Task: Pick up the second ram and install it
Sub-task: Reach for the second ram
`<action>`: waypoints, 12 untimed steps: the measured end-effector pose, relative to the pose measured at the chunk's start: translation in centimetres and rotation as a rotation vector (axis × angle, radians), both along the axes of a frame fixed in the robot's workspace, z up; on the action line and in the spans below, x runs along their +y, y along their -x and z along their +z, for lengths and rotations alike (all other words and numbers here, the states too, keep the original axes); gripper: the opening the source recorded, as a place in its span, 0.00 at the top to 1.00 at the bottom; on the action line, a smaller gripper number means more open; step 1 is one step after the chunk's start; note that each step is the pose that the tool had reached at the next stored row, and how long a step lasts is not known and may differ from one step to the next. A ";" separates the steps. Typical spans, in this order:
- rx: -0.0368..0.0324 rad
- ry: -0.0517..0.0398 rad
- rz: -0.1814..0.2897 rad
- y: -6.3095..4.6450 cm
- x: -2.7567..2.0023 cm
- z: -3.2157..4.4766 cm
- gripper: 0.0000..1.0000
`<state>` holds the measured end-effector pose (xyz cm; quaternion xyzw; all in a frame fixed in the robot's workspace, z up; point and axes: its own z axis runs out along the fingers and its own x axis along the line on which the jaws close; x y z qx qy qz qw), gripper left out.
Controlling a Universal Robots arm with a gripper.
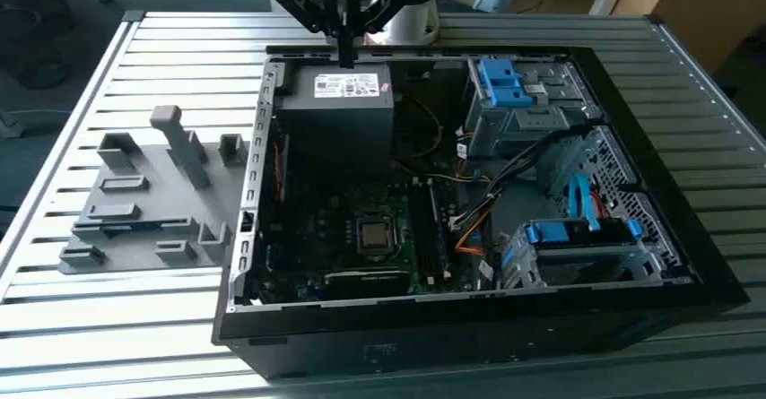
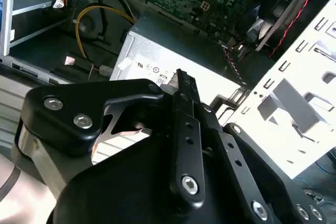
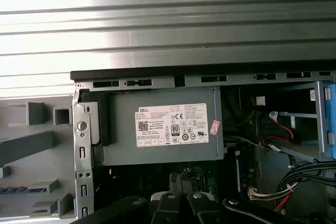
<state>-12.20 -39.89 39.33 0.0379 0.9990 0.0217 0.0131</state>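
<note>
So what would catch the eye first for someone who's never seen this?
The open computer case dominates, lying on a slatted metal table with its green motherboard and blue drive brackets exposed. The black end effector hangs over the grey power supply at the case's far edge, and a grey plastic fixture sits beside the case on the exterior view's left.

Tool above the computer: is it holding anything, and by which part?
Nothing. The tool hangs shut and empty above the power supply; the second ram lies in the grey fixture.
</note>
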 end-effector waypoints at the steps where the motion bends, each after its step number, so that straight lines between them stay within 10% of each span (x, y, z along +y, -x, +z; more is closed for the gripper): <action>1: 0.0000 0.0000 0.000 0.0 0.00 0.00 0.89; 12: 0.0000 0.0000 0.000 0.2 0.00 0.00 0.89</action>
